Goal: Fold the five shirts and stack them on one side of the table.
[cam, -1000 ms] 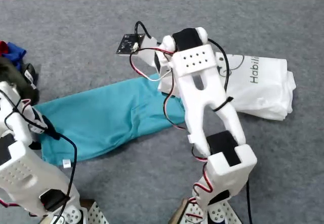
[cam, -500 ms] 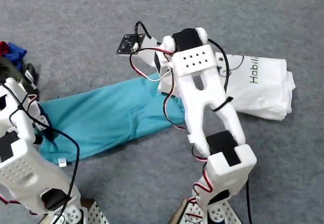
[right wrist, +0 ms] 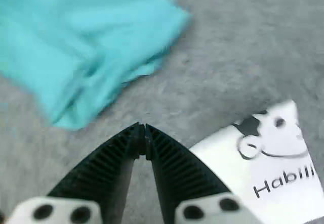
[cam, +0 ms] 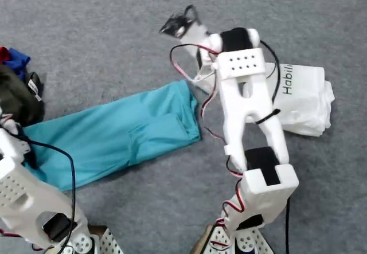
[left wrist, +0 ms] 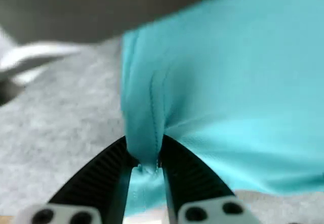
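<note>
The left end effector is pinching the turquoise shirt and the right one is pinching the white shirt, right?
Not quite. The left end effector is pinching the long turquoise cloth shirt, but the right end effector is pinching nothing: the right wrist view shows it shut over the grey table, beside the folded white printed shirt.

The right hand (right wrist: 142,129) has moved away from the teal shirt (cam: 114,133), which the left hand (left wrist: 147,157) has dragged leftward.

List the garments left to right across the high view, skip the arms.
Heap of dark clothes → teal shirt → folded white shirt.
</note>
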